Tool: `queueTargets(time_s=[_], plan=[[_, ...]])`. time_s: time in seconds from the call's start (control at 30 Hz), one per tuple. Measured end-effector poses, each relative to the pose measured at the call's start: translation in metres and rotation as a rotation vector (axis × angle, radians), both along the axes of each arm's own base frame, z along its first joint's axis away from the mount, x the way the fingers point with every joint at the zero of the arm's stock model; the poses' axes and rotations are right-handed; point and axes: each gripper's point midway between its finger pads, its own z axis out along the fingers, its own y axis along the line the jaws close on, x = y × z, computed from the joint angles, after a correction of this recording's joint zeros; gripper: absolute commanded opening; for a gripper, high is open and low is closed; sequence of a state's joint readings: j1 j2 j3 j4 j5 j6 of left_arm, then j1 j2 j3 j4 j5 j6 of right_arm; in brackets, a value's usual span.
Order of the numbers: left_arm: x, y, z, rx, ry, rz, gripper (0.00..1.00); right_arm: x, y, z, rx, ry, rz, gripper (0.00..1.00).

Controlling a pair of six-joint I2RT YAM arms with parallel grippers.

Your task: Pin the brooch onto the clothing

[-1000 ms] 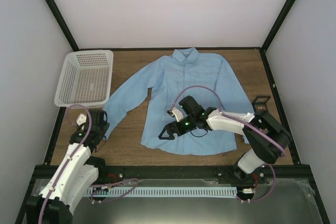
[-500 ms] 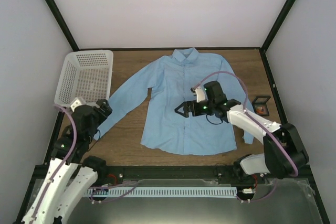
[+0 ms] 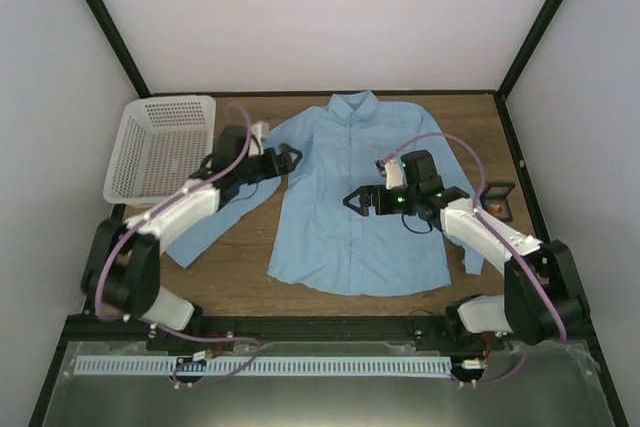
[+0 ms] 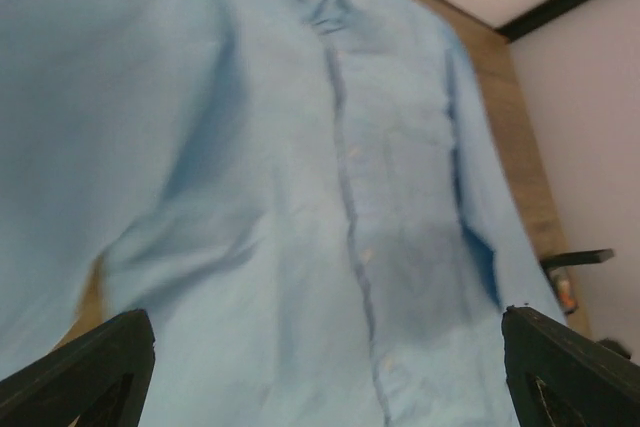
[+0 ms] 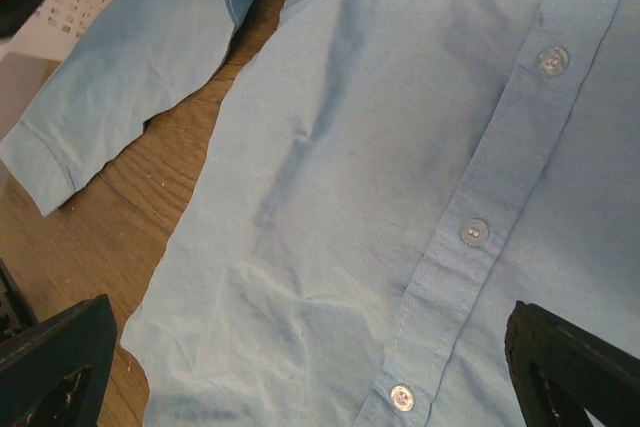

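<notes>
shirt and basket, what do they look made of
Shirt: woven cloth, likely cotton, matte; the weave, stitched placket and soft creases show in the right wrist view. Basket: rigid white plastic by the look, slightly glossy, with moulded mesh holes.

Both arms have white shells on their long links and black joints. A lilac cable (image 3: 232, 125) loops along the left arm (image 3: 185, 209), and another runs along the right arm (image 3: 490, 237). The left gripper (image 3: 292, 157) and right gripper (image 3: 352, 201) are black. Each has a small white block behind it, and green lights (image 3: 399, 199) glow on the right one. In the wrist views the fingertips (image 5: 50, 357) are matte black wedges.
</notes>
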State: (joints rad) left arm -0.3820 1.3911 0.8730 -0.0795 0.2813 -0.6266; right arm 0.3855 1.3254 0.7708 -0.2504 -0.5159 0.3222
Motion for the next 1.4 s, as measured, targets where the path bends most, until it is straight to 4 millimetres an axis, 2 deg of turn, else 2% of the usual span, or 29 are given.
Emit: queueTargets(time_s=[0.13, 0.23, 0.37, 0.5, 0.6, 0.73, 0.8, 0.9, 1.1, 1.27, 1.4], plan=[[0.056, -0.057, 0.01, -0.07, -0.053, -0.135, 0.95, -0.004, -0.001, -0.005, 0.005, 0.015, 0.006, 1.0], [0.093, -0.088, 0.008, -0.105, -0.09, -0.19, 0.95, -0.012, 0.0, -0.013, 0.012, 0.046, 0.023, 1.0], [0.124, -0.102, -0.025, -0.092, -0.05, -0.184, 0.94, -0.028, 0.006, -0.024, 0.038, 0.1, 0.07, 1.0], [0.153, -0.104, -0.065, -0.064, 0.03, -0.148, 0.94, -0.041, 0.022, -0.027, 0.048, 0.117, 0.135, 1.0], [0.167, -0.093, -0.093, -0.037, 0.091, -0.103, 0.94, -0.058, 0.042, -0.033, 0.047, 0.139, 0.211, 1.0], [0.181, -0.069, -0.118, -0.028, 0.153, -0.057, 0.94, -0.074, 0.07, -0.042, 0.041, 0.168, 0.299, 1.0], [0.193, -0.059, -0.118, -0.035, 0.154, -0.04, 0.94, -0.083, 0.084, -0.051, 0.022, 0.192, 0.347, 1.0], [0.206, -0.046, -0.118, -0.041, 0.149, -0.03, 0.93, -0.087, 0.114, -0.055, 0.005, 0.196, 0.413, 1.0], [0.213, -0.02, -0.119, -0.045, 0.152, -0.032, 0.93, -0.092, 0.172, -0.052, -0.016, 0.147, 0.527, 1.0], [0.216, 0.018, -0.119, 0.01, 0.155, -0.011, 0.96, -0.103, 0.198, -0.06, -0.019, 0.157, 0.589, 1.0], [0.211, 0.049, -0.119, 0.073, 0.185, 0.015, 0.97, -0.112, 0.204, -0.07, -0.02, 0.195, 0.619, 1.0]])
